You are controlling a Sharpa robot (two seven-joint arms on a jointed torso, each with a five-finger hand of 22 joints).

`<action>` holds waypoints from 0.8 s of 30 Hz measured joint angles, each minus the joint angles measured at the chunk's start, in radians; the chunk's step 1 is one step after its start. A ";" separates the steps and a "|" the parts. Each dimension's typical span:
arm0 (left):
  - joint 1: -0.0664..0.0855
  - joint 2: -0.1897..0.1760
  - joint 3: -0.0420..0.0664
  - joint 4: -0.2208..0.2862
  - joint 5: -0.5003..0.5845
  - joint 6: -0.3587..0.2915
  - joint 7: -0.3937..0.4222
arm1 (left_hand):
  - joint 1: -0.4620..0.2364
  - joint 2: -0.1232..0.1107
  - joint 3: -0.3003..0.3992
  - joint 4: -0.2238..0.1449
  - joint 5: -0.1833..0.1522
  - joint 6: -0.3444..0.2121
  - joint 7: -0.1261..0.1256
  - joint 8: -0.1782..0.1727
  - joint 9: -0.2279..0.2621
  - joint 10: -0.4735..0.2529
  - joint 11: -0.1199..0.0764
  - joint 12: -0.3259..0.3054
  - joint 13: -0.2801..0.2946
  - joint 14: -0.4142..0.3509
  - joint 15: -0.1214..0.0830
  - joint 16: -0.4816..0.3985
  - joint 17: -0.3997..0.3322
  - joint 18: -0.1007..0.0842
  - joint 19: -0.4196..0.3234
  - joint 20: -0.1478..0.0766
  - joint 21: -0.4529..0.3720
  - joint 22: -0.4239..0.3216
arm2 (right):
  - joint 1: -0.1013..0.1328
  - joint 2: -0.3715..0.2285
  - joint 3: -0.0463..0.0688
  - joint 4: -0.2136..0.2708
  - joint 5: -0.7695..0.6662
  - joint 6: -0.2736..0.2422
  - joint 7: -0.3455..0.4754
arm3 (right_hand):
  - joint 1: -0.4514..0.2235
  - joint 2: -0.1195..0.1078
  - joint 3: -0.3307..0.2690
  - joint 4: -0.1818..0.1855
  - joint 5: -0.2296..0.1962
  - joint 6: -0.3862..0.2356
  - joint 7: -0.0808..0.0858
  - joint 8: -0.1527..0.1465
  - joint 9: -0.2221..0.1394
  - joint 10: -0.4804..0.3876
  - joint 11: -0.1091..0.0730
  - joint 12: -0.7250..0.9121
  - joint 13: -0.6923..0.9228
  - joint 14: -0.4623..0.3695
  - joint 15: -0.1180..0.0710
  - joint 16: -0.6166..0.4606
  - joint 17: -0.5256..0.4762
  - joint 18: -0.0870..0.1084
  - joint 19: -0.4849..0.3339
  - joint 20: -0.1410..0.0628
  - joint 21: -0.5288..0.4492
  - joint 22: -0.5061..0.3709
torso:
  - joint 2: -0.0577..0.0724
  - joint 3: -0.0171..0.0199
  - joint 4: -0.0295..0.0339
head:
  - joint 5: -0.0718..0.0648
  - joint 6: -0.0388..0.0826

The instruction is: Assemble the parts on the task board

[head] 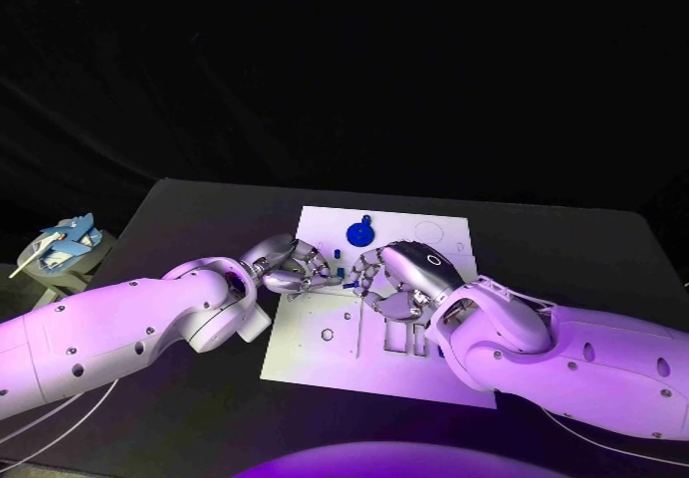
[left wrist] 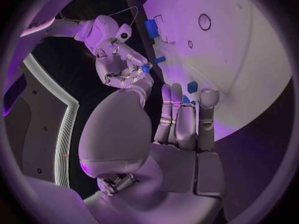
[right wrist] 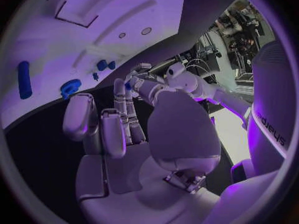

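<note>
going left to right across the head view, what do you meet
Pale object off the table's left → left hand → blue gear-like part on the task board → right hand

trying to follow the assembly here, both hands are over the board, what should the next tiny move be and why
Probably lower the right hand toward the task board to seat its small blue part. That part sits pinched at its fingertips well above the board, with the left hand close beside. Which hole it fits I cannot tell.
</note>
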 measured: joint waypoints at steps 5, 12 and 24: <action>0.000 -0.001 0.000 0.000 0.001 -0.001 -0.003 | 0.000 0.000 -0.009 0.010 0.000 -0.001 -0.001 0.000 0.002 0.000 0.000 0.000 0.001 0.000 0.000 0.003 0.001 0.000 0.000 0.000 0.000 0.001 | 0.000 0.002 0.000 -0.003 -0.001 0.004 -0.001 | 0.000 0.000 0.000 0.000 0.000 0.000 0.000 0.001 0.000 0.000 0.000 0.000 0.000 0.000 0.000 0.000 0.000 0.000 0.000 0.000 0.000 0.000 | 0.000 0.0001 -0.0004 | 0.000 0.000; 0.000 -0.001 0.000 0.001 0.002 0.000 -0.006 | 0.000 0.000 -0.021 0.021 0.000 -0.004 -0.004 0.000 0.005 -0.004 -0.003 0.000 0.004 0.000 0.000 0.004 0.007 0.000 0.000 0.000 0.000 0.002 | 0.000 0.005 0.000 -0.008 -0.002 0.009 -0.001 | 0.000 0.000 0.000 0.000 0.000 -0.001 0.001 0.004 0.000 0.000 0.000 0.000 0.000 0.000 0.000 0.000 0.000 0.000 0.000 0.000 0.000 0.000 | 0.000 0.0003 -0.0009 | -0.002 -0.001; 0.000 0.001 0.000 0.004 0.003 0.005 -0.009 | 0.004 -0.004 -0.055 0.038 0.000 -0.007 0.000 0.004 0.009 -0.004 -0.003 0.004 0.010 0.007 0.000 0.008 0.024 0.000 0.002 -0.002 0.004 0.011 | 0.000 0.015 0.000 -0.013 -0.003 0.013 -0.002 | 0.000 0.000 0.000 0.000 0.000 -0.001 0.001 0.004 0.000 0.004 -0.004 -0.004 0.000 0.000 0.000 0.000 0.000 0.000 0.000 0.000 0.000 0.000 | 0.000 0.0016 -0.0007 | -0.004 -0.003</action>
